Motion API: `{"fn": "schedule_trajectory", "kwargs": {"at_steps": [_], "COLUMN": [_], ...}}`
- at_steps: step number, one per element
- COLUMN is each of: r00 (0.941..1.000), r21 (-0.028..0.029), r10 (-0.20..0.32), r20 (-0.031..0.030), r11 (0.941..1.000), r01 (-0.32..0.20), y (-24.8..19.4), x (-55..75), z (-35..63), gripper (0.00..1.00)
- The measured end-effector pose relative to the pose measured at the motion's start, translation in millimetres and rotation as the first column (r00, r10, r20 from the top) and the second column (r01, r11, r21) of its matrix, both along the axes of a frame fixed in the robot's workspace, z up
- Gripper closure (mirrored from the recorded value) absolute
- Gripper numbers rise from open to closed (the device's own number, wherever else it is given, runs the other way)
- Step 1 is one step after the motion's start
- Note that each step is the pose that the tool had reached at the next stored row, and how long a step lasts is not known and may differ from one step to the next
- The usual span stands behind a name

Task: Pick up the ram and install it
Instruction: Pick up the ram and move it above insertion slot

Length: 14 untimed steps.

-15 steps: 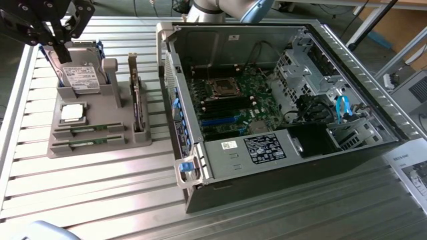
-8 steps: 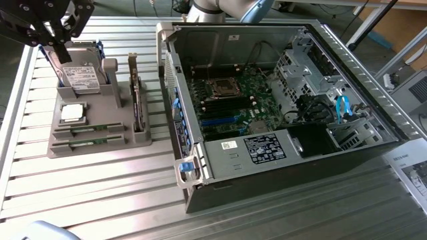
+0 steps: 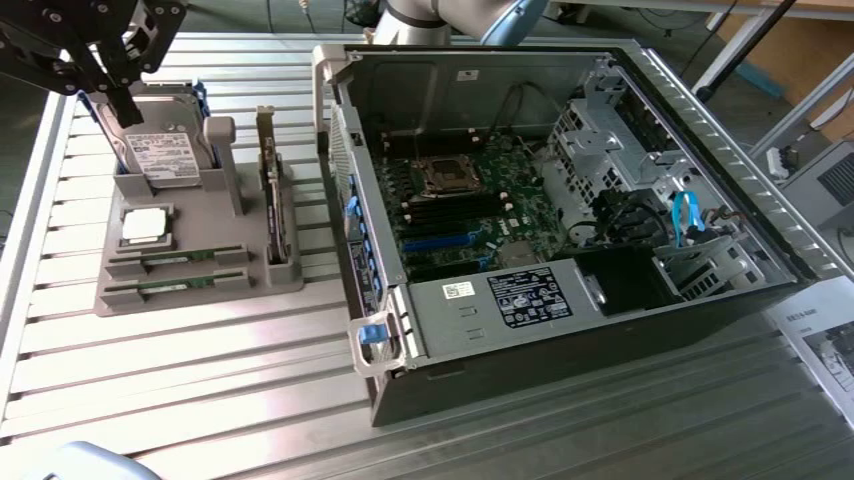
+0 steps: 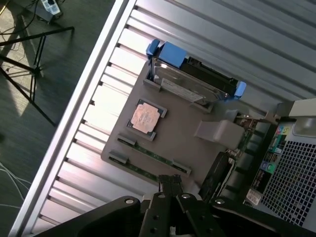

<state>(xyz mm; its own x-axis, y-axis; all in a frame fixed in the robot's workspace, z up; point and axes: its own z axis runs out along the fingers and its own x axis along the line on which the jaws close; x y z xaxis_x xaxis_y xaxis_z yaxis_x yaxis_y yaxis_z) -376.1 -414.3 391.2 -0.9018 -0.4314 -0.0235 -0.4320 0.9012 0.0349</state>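
- As I look down through the wrist camera, the tool has its fingertips pressed together with nothing between them.
- In the exterior view I see the tool hanging up in the air over the far end of the grey holder, above the hard drive and clear of everything.
- The ram lies flat in a slot near the front of the holder, untouched, with a second ram stick in the next slot, just beside it and parallel.
- From the wrist I find the ram and the second ram stick side by side along the holder's edge.
- A processor chip sits between the sticks and the hard drive; the wrist view shows its coppery face.
- An expansion card stands upright on the holder's side nearest the case.
- The open computer case lies on the slatted metal desk to the exterior view's right of the holder, its motherboard exposed.
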Motion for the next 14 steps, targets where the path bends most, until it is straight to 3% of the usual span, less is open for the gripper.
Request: {"fn": "schedule_trajectory", "kwargs": {"at_steps": [7,14], "r00": [0.9970,0.9873], "r21": [-0.0006,-0.0026], "r10": [0.078,0.159], "r20": [0.0000,-0.0002], "r11": [0.9970,0.9873], "r01": [-0.078,-0.159], "y": [0.0,0.0], "x": [0.0,0.0], "z": [0.0,0.0], "gripper": [0.90,0.90]}}
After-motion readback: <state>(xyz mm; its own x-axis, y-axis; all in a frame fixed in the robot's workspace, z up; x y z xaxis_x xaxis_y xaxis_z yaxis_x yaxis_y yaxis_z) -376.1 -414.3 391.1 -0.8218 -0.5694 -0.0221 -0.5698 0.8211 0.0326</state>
